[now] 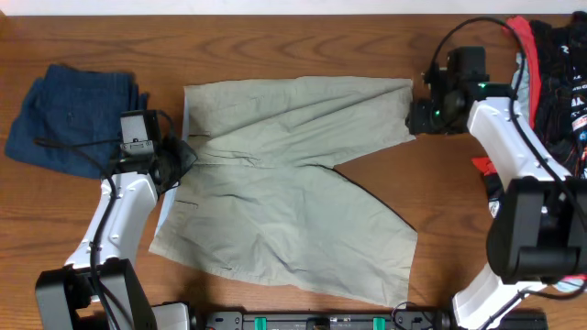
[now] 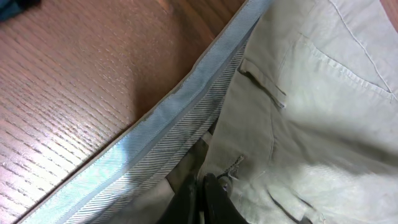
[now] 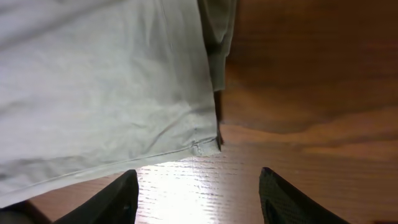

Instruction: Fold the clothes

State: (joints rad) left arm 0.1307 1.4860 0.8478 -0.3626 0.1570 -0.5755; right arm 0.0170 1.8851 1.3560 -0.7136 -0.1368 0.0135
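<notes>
The khaki-beige shorts [image 1: 284,183] lie spread flat across the middle of the table, waistband at the left, two legs toward the right. My left gripper [image 1: 174,156] is at the waistband; in the left wrist view its jaws [image 2: 202,193] are shut on the waistband fabric by the pale blue striped lining [image 2: 168,124]. My right gripper [image 1: 424,115] hovers at the far leg's hem corner; in the right wrist view it [image 3: 198,186] is open and empty over bare wood, just short of the hem [image 3: 199,146]. A folded dark blue denim garment [image 1: 69,115] lies at far left.
A pile of red, black and pale-blue garments [image 1: 550,64] sits at the far right edge behind the right arm. Cables run along both arms. The table's front edge holds the arm bases [image 1: 321,321].
</notes>
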